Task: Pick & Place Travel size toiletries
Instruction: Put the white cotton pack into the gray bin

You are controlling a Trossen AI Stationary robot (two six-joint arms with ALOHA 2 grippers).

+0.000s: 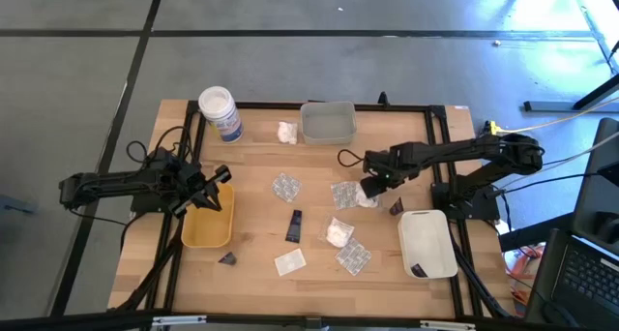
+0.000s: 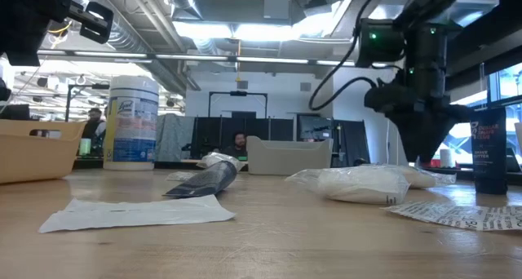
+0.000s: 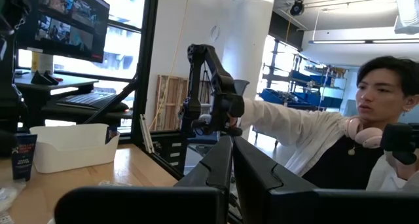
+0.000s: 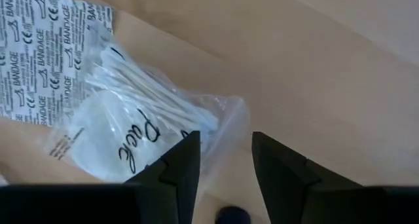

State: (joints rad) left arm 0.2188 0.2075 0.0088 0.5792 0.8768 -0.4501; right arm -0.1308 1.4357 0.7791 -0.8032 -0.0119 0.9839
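Observation:
Travel size toiletries lie scattered on the wooden table: bandage blister packs [image 1: 286, 187] [image 1: 353, 258], a dark tube [image 1: 294, 225], a white lumpy packet [image 1: 338, 232], a flat white sachet [image 1: 289, 262] and small dark wedges [image 1: 226, 257] [image 1: 396, 207]. My right gripper [image 4: 226, 160] points straight down, open, over the edge of a clear bag of cotton swabs [image 4: 144, 119] that lies beside a bandage pack [image 4: 39, 47]. The high view shows the same gripper [image 1: 370, 191] right of the table's middle. My left gripper [image 1: 215, 181] is shut on nothing, raised over the yellow tray's far edge [image 1: 206, 236]. My right gripper comes at the swab bag's edge [image 4: 222, 116] from above, one finger [image 4: 186, 162] over the bag and the other [image 4: 275, 165] over bare wood. Whether the fingers touch the bag, I cannot tell. The bag lies flat on the table.
A big white jar [image 1: 221, 113], a grey tray [image 1: 327, 123] and another white packet [image 1: 286, 132] stand along the far edge. A white tray [image 1: 427, 242] sits at the near right. A person sits beyond the table's far edge.

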